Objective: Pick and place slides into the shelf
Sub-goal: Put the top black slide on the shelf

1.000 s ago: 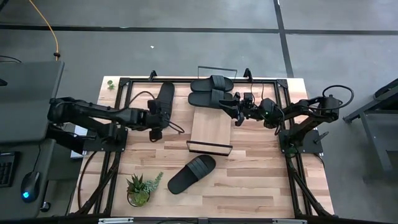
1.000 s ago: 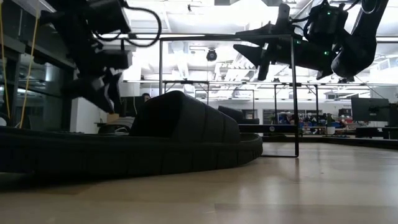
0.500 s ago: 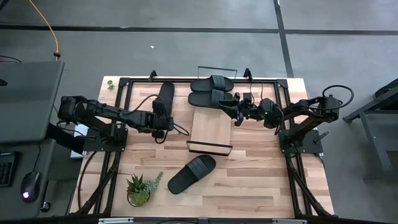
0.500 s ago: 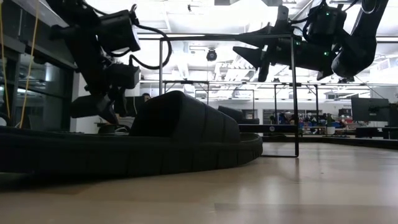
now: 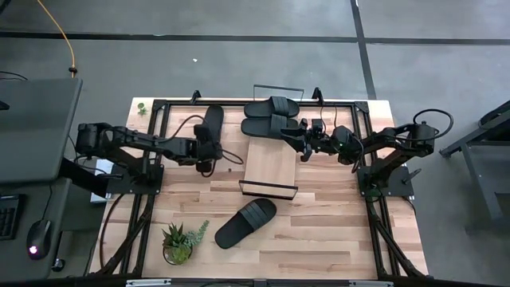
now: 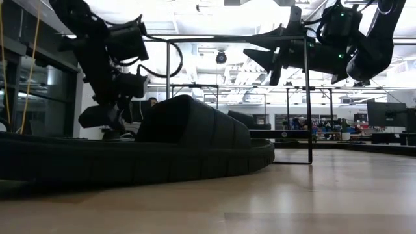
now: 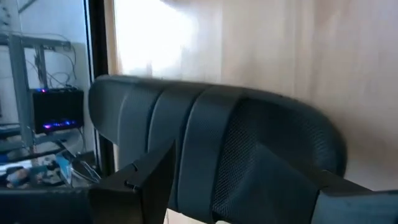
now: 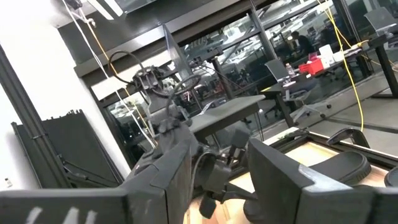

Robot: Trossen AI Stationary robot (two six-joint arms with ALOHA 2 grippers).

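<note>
One slide (image 5: 245,222) is seen lying on the table (image 5: 335,231) nearest the front, short of the shelf (image 5: 270,167). Two slides (image 5: 272,116) are set on the shelf's far end. The left jaws (image 5: 205,153) are spread over a fourth slide (image 5: 211,125); the right jaws (image 5: 305,143) are held open above the shelf.

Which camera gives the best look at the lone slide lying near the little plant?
The high view: the whole slide shows, lying flat beside the potted plant. In the low view the slide fills the foreground side-on, partly cropped. The wrist views don't clearly show it.
</note>
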